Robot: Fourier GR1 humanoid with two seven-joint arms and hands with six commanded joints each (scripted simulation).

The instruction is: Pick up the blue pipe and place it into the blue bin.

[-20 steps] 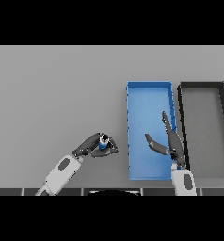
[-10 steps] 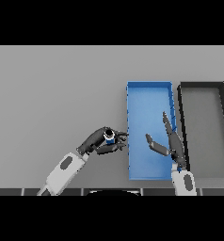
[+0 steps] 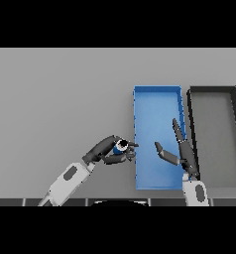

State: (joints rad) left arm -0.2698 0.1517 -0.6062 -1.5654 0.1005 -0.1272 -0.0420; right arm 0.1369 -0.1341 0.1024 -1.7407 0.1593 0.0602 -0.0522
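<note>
My left hand (image 3: pixel 109 150) has carried the blue pipe (image 3: pixel 121 146) rightward — it's now just beside the blue bin (image 3: pixel 157 95), above the surface. Fingers curl round it. I'd clear the near wall before letting go. The pipe looks short, dark-bored. My right hand (image 3: pixel 182 151) hangs open over the bin.

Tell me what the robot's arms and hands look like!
Both arms are white with grey patches, rounded like tubes. Each ends in a dark hand with slim fingers and a thumb: the left hand and the right hand. No cables or markings show.
</note>
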